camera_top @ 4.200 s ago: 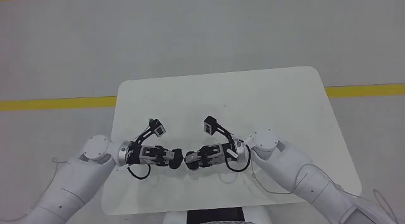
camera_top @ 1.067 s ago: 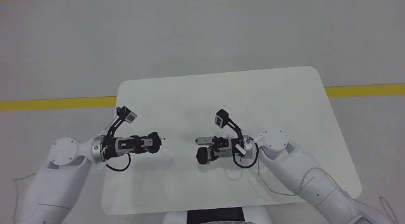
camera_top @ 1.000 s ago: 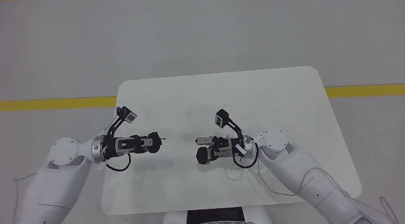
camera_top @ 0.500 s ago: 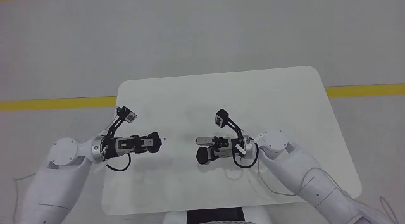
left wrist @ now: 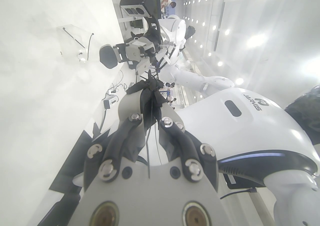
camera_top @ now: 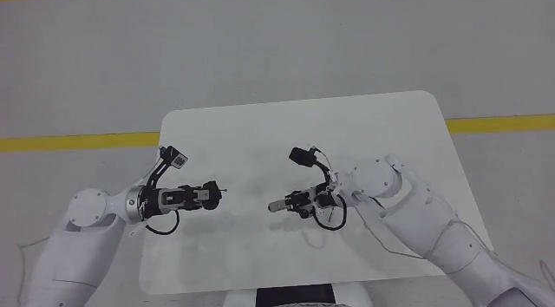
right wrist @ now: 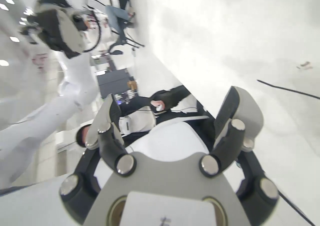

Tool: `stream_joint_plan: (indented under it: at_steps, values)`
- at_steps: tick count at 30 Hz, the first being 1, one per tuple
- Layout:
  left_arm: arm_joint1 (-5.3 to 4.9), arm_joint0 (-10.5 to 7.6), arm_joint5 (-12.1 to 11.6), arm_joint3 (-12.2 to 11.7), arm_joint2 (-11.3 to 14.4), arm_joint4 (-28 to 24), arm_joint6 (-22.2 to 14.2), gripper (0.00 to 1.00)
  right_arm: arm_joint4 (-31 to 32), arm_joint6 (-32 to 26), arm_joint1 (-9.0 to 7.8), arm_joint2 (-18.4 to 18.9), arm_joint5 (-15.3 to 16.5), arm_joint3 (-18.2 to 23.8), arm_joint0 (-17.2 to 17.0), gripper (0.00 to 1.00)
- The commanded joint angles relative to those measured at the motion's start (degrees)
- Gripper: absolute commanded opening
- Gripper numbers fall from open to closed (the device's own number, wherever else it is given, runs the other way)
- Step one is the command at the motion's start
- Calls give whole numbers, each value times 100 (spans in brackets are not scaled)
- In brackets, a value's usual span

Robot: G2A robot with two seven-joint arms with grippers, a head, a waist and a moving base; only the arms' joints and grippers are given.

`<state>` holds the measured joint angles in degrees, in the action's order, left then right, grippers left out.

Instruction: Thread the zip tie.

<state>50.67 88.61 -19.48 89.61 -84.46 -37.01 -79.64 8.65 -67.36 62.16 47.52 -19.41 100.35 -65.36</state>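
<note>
Your left pincer points right, clenched on the zip tie; your right pincer points left, released, over the surface

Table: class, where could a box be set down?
The table's far half, beyond both grippers, looks bare; so does the strip outside the right arm. Crowded: the near middle, where the left gripper, shut on the zip tie, faces the open right gripper.

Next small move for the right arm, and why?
Probably ease the right pincer away from the left pincer, to the right and nearer the body, turning it. The left one is shut on the zip tie, the right one is open and holds nothing, and the two sit apart, so there is likely room to turn it before threading.
</note>
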Motion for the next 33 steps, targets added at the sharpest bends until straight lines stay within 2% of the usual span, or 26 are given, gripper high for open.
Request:
stream_joint_plan:
  at_steps: [1,3,14,19,24,27,30,33]
  values:
    - [0,0,0,0,0,0,0,0,585,-300,4,-266,20,218,149,100]
    - [0,0,0,0,0,0,0,0,652,-401,41,-476,149,253,224,100]
    - [0,0,0,0,0,0,0,0,665,-325,41,-479,169,241,199,100]
    - [0,0,0,0,0,0,0,0,1283,-660,11,-514,-7,224,502,100]
    - [0,0,0,0,0,0,0,0,2068,-1172,9,-627,-7,80,814,100]
    - [0,0,0,0,0,0,0,0,2241,-1228,53,-759,-7,-25,886,100]
    - [0,0,0,0,0,0,0,0,2250,-1228,100,-1128,70,-102,1012,100]
    - [0,0,0,0,0,0,0,0,2264,-1228,102,-1163,54,-128,1038,100]
